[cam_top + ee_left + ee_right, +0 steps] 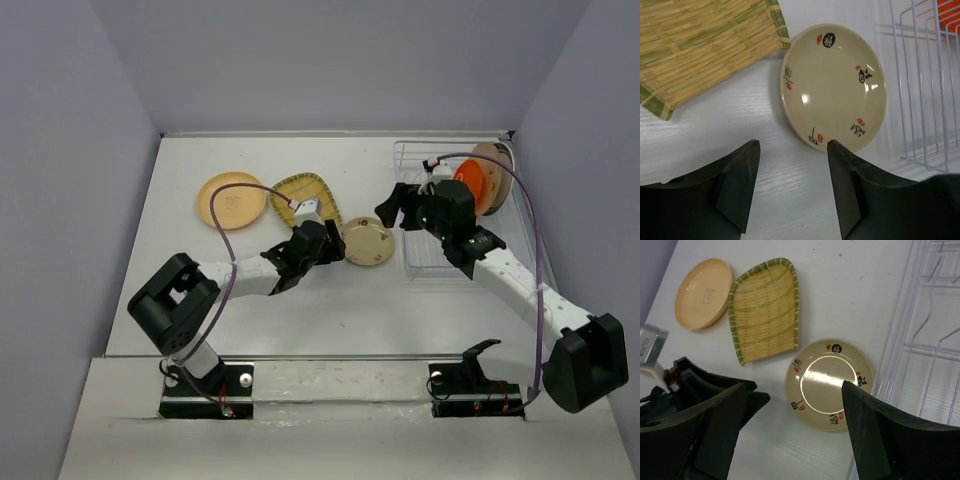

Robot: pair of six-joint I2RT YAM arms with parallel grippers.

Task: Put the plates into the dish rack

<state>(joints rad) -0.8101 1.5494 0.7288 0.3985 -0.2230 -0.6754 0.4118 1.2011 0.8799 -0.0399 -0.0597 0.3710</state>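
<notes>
- Peach plate (232, 199) and woven plate (308, 200) lie flat on the bench (330, 310), not yet loaded.
- Left hand (792, 167), spread and empty, faces the beige plate (834, 87), which is round, so has no long axis, and lies face up. It would do well to straddle the near rim squarely.
- Right hand (792, 415) is spread and empty.
- Dish rack (430, 268) holds the orange-red plate (478, 183) on edge.
</notes>
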